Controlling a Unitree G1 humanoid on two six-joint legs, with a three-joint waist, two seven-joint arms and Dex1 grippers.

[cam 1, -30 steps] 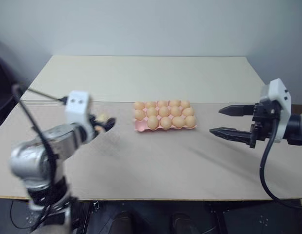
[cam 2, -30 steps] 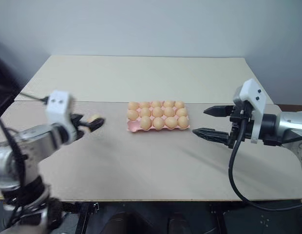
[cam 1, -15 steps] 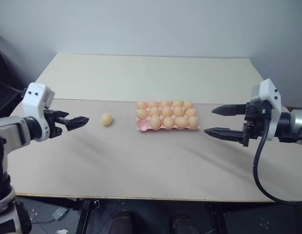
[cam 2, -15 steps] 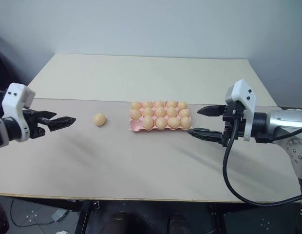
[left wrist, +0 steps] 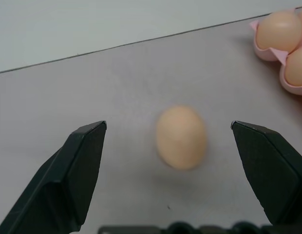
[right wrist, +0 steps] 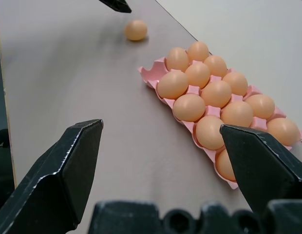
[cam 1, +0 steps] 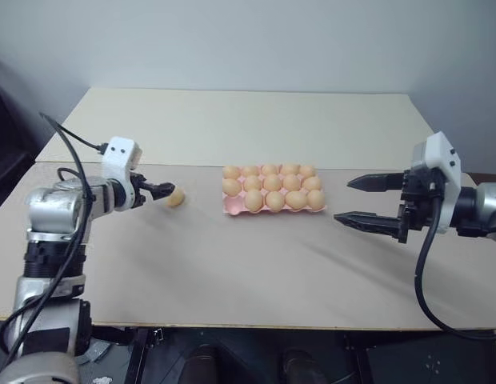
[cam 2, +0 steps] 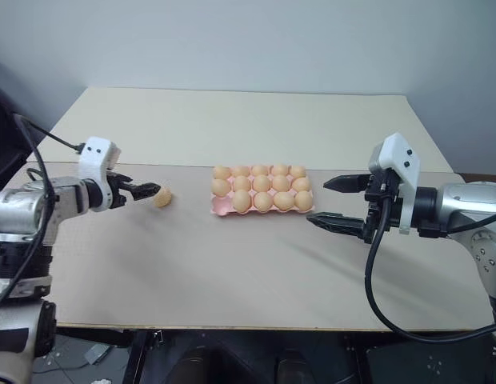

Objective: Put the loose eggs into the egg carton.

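Note:
One loose egg [cam 1: 176, 197], pale orange-tan, lies on the table left of the egg carton [cam 1: 230, 208]. The carton is a pink tray holding several eggs, and its front left corner cup looks empty. My left gripper [cam 1: 164, 190] is open and low at the egg's left side. In the left wrist view the egg [left wrist: 181, 137] lies just past the tips, in line with the gap between the two black fingers [left wrist: 75, 165]. My right gripper [cam 1: 344, 200] hovers open to the right of the carton, pointing at it, with nothing in it.
The tan table [cam 1: 256, 272] has a seam line across it behind the carton. Its front edge lies near me, and a pale wall rises behind its far edge. A black cable [cam 1: 68, 148] loops over my left arm.
My left gripper has come in from the left to the loose egg, still open. The egg, the carton and my right gripper have stayed where they were.

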